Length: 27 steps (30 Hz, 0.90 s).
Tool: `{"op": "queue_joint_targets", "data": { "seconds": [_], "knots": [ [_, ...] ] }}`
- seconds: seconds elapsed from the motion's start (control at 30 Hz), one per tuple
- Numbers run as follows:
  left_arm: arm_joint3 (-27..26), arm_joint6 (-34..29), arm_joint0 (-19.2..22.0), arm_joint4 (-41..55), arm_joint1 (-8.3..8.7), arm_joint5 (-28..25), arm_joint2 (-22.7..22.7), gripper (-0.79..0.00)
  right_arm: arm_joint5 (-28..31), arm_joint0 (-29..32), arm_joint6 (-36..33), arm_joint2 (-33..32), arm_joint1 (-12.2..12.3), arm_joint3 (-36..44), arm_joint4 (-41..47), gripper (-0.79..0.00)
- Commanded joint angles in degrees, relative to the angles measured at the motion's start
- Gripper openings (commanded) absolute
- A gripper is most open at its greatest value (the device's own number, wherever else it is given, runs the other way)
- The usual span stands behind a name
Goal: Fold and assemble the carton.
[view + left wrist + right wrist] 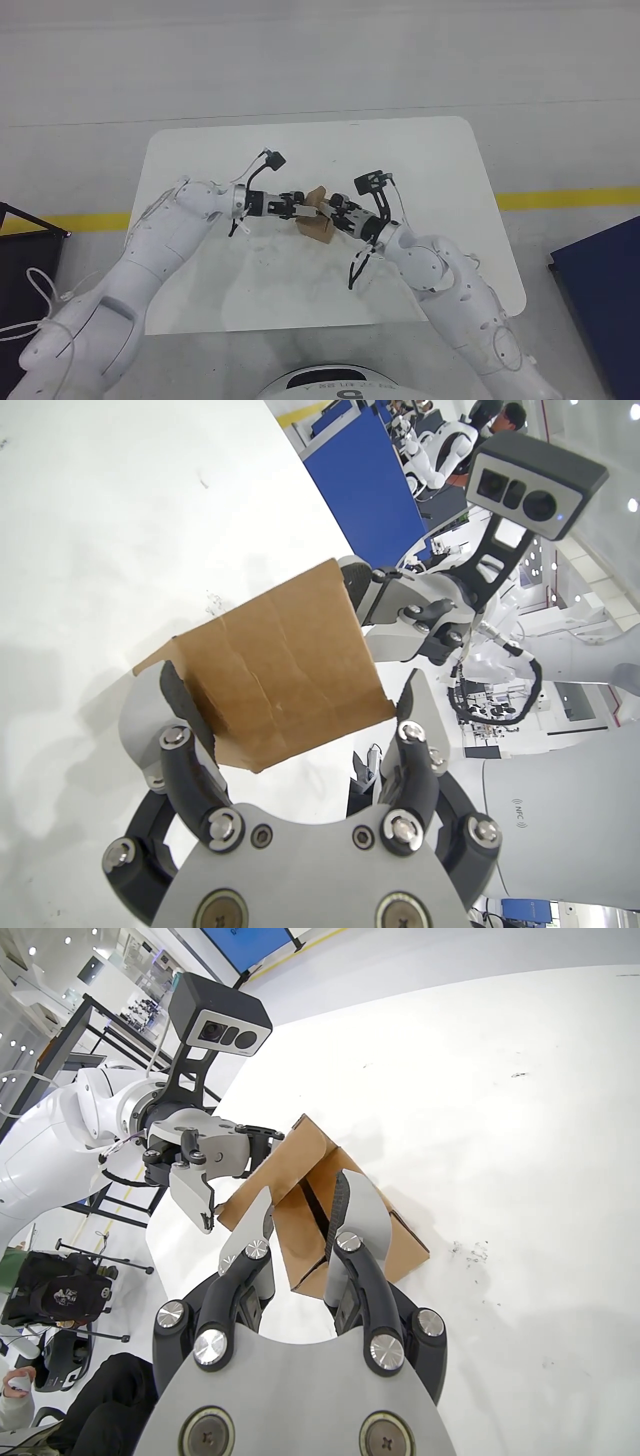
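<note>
Partly folded brown carton (318,218) near the middle of the white table (420,160), between the two hands. The left hand (292,685) meets it from the robot's left and the right hand (305,1188) from the robot's right, so the two hands face each other across it.

Left hand: fingers (175,695) spread wide, one at each side edge of a flat carton panel. One pad lies against a short side flap and the other fingertip touches the opposite corner, but the panel is not gripped between them.

Right hand: fingers (350,1198) set closer together and opening at the carton's upright folded walls, with a dark slit between panels visible in the gap. One flap stands up and curves toward the left hand.

The carton's lower corner sits at the table surface; whether it rests there cannot be told. Small dark scuff marks (470,1253) dot the table beside it.
</note>
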State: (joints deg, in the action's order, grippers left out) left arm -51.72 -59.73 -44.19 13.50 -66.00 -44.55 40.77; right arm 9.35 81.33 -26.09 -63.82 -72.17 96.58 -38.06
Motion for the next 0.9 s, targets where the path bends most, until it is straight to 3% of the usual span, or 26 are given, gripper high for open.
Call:
{"op": "queue_joint_targets", "data": {
  "seconds": [0.0, 0.2, 0.43, 0.67, 0.87],
  "knots": [
    [0.22, 0.00, 0.23, -0.30, -0.15, 0.03, -0.16, 0.000, -1.27, 0.35, 0.14, -0.22, 0.13, 0.63, -1.84, -0.486],
    [0.00, 2.09, 0.42, -1.33, -0.04, -0.95, 0.94, 0.000, -4.46, 1.79, 0.20, 0.02, 0.34, 3.03, -5.90, -0.456],
    [-2.66, 3.56, -1.57, -0.36, 1.52, -2.68, 4.78, 0.000, -4.97, 3.10, 0.67, -0.97, 0.58, 4.50, -5.98, -0.449],
    [-3.29, 6.78, -1.00, -9.67, 1.73, 5.98, 4.44, 0.000, -4.65, 7.27, 0.75, -3.56, 1.20, 6.38, -4.48, -0.443],
    [-4.44, 6.84, -0.28, -12.30, 0.71, 7.73, 2.27, 0.000, -4.42, 6.85, 0.57, -2.58, 1.12, 4.16, -3.90, -0.446]
  ]
}}
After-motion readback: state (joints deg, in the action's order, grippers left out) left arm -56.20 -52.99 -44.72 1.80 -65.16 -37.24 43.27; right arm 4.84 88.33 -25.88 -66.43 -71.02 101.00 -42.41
